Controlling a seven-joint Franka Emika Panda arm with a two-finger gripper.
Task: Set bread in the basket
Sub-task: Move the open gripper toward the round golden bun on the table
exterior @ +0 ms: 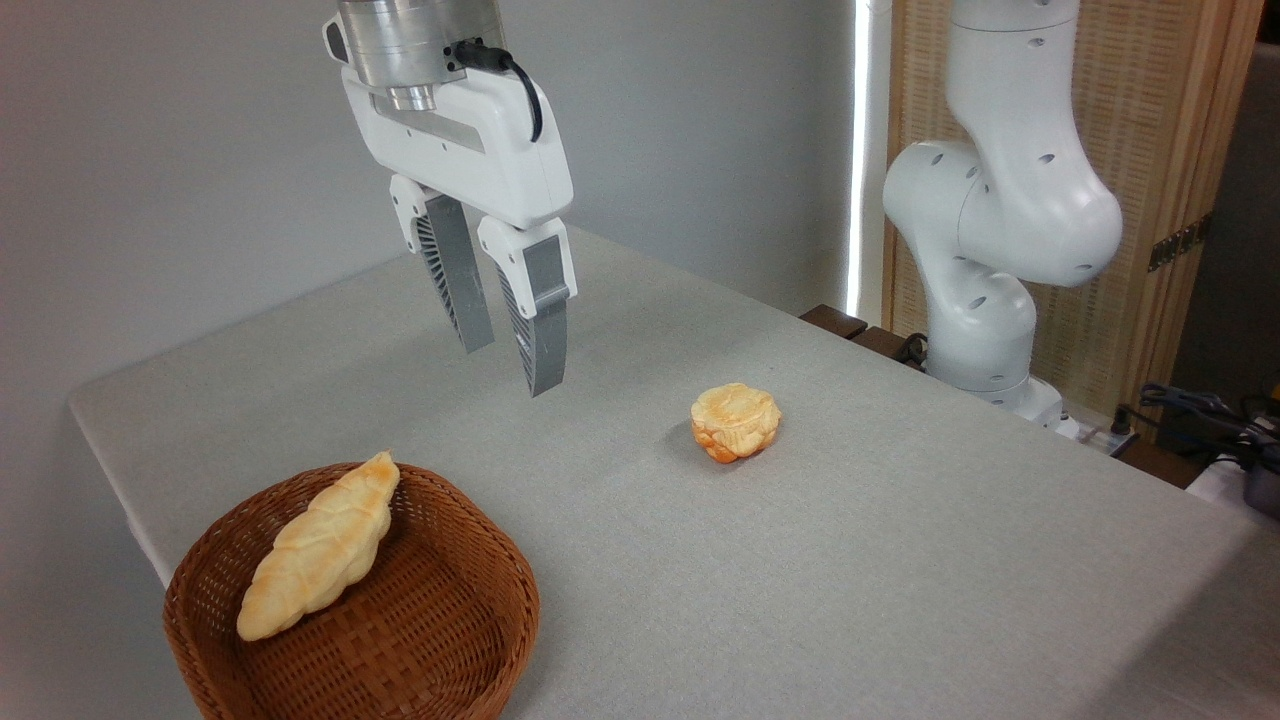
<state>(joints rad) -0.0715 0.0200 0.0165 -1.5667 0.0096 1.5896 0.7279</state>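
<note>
1. Gripper [508,368] hangs above the grey table [900,540], pointing down, clear of the surface and of every object.
2. Fingers [538,330]: two grey ribbed pads, parted by a wide gap that widens a little toward the tips. Nothing sits between them; they touch nothing.
3. The nearer finger reaches lower in the picture than the farther one [460,280]; both tilt slightly to the right as they descend.
4. Bread [735,422]: small round golden-orange bun with a ridged, flattish top, resting on the table near its middle, to the right of the gripper and lower in the frame. It is well apart from the fingers.
5. Basket [440,640]: round brown wicker, low walls, at the front-left corner of the table, well apart from the bun.
6. Inside the basket lies a longer, paler braided loaf [320,548], pointed end leaning up on the far rim, other end down on the basket floor near the left wall.
7. Arm base [985,260], white, stands at the far right edge of the table, in front of a slatted wooden screen [1160,160].
8. Dark cables [1190,410] lie by the right edge.
</note>
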